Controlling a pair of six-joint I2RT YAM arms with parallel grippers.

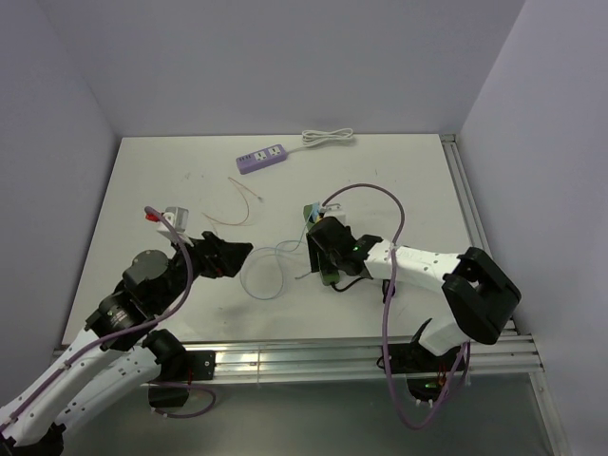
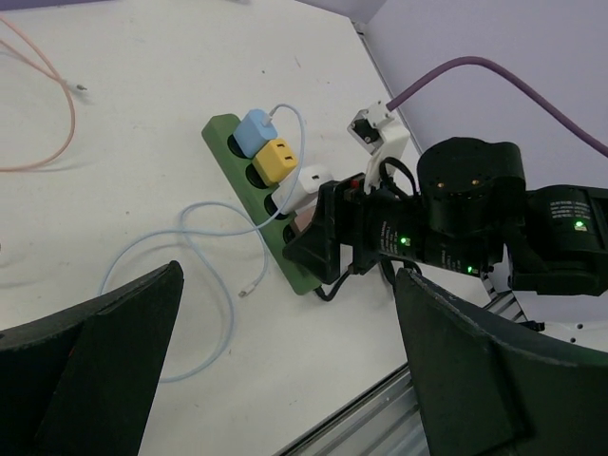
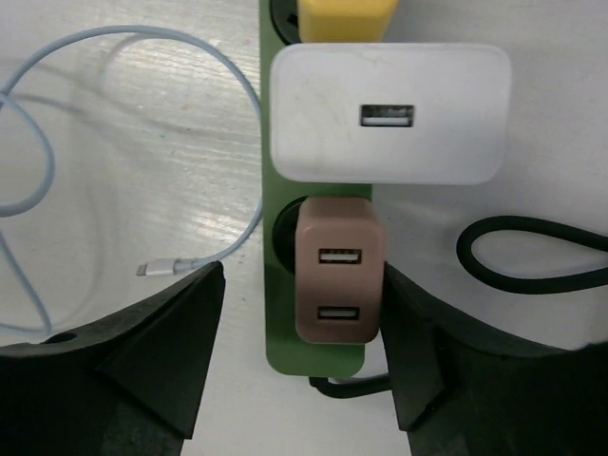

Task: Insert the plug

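Top view: the green power strip (image 1: 329, 277) sits mid-table, mostly buried under the right gripper (image 1: 323, 255), so I can't tell from up here how wide that one is. The left gripper (image 1: 242, 255) hangs just left of the strip, spread open with nothing in it. A light blue cable (image 1: 266, 275) loops between it and the strip. A purple power strip (image 1: 263, 157) lies well beyond the green one.

Left wrist view: the left fingers (image 2: 104, 361) are wide apart and empty, facing the strip (image 2: 223, 138). A blue plug (image 2: 255, 131), yellow plug (image 2: 278, 160) and white charger (image 2: 306, 185) sit in a row on it. The right gripper (image 2: 323, 242) covers its near end.

Right wrist view: the pinkish-brown plug (image 3: 337, 280) sits at the strip's (image 3: 278, 285) end socket, right beside the white charger (image 3: 389, 114). The right fingers (image 3: 161, 351) are open either side of it. The cable-side one isn't touching, the other is right up against it or nearly. Can't tell if the plug's fully seated.
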